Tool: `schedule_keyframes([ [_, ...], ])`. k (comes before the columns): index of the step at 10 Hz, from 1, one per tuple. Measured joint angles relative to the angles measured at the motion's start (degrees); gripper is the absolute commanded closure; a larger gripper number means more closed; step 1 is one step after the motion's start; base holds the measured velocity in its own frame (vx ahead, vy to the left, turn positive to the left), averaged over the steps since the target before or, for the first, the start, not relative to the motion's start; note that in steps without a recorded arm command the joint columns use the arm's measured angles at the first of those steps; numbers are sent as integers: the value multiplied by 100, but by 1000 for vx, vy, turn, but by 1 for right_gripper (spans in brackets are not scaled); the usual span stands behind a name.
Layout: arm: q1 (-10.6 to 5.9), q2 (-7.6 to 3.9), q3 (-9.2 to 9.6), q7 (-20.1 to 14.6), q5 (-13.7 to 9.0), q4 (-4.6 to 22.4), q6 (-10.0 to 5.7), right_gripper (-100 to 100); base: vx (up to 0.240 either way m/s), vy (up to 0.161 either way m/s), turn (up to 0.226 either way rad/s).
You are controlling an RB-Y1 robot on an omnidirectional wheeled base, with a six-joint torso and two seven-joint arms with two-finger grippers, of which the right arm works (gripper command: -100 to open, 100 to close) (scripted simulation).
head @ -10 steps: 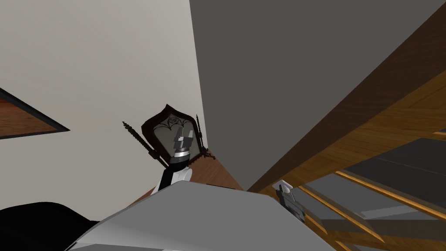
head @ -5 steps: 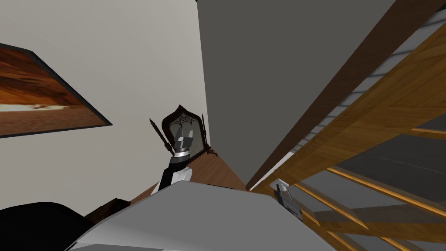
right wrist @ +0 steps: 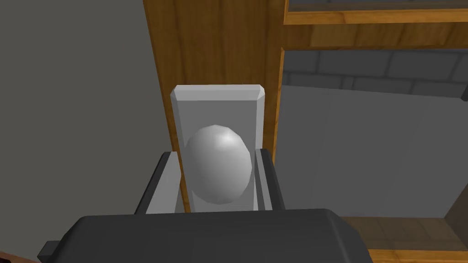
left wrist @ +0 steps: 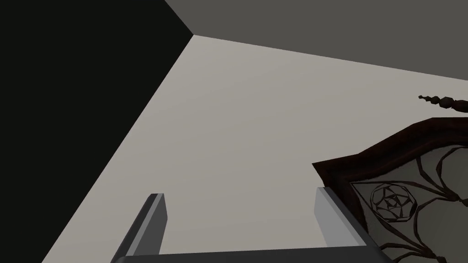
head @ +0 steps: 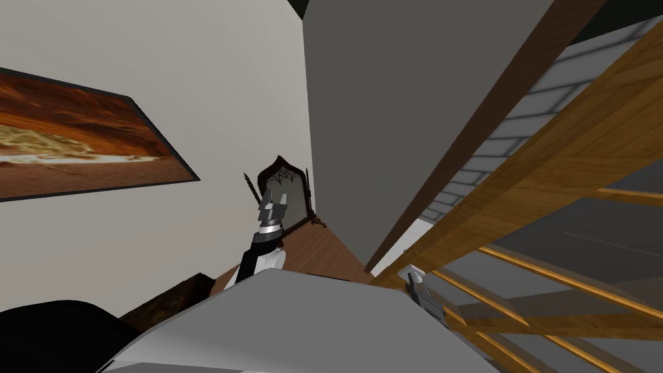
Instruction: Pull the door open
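Grey wall point(head: 401, 97) fills 12 o'clock, and at 5 o'clock the right gripper point(head: 416, 283) squeezes the round knob point(right wrist: 219, 164) of the wooden door point(head: 557, 168), already partly open, with more pulling left.

A reddish-brown wooden floor point(head: 324, 256) shows as a narrow wedge in the corner where the cream and grey walls meet. On it, against the cream wall, stands a dark-framed, pointed-arch mirror-like piece with turned spindle posts point(head: 294, 191). Nearer on the same floor sits a dark brown wooden object point(head: 175, 298), too cropped to name.

Grained wooden door point(right wrist: 219, 41); smooth, faintly glossy grey knob point(right wrist: 219, 164).
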Motion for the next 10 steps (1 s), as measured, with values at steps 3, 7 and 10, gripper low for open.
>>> schedule_keyframes([
  [3,46,-58,298,-126,203,-4,-183,100,-271,-7,65],
  [7,122,-149,545,-188,378,-102,-298,100,-192,-12,49],
  [10,196,-231,799,-270,575,-134,-483,100,-238,-26,49],
])
